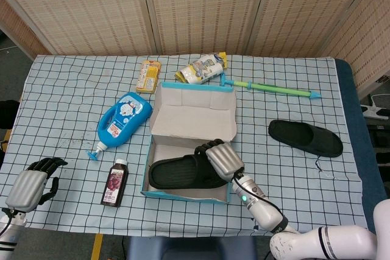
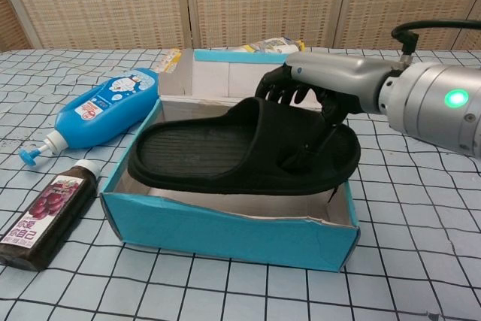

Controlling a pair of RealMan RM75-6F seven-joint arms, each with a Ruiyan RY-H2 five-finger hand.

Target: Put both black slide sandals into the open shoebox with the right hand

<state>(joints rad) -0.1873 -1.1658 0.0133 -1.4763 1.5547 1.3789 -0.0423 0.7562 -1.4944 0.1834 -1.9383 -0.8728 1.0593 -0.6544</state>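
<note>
At the centre of the head view we see the open shoebox (image 1: 190, 127), a shallow cardboard tray with blue outer walls, a pale bare inside and its lid flap folded up toward the top of the frame. Over its lower half we hold one black slide sandal (image 1: 183, 173), a moulded rubbery shoe with a ribbed footbed and a broad strap. In the chest view this sandal (image 2: 233, 155) sits just above the box's front wall, level, toe toward the right of the frame; it is not yet on the box floor. Our right hand (image 1: 220, 158), silver-backed with dark fingers, holds the sandal by its strap, fingers curled over the top of it. The second sandal (image 1: 306, 137) lies flat on the checked tablecloth (image 1: 73, 89) at the right of the frame, well apart from the box.

Our left hand (image 1: 30, 184) rests at the lower left corner, fingers curled in, holding nothing.

Left of the box lie a blue pump bottle (image 1: 122, 121) and a small dark juice bottle (image 1: 114, 182). Above the box we see a yellow carton (image 1: 148, 75), a crinkled snack bag (image 1: 202, 69) and a long green and blue rod (image 1: 271, 88).
</note>
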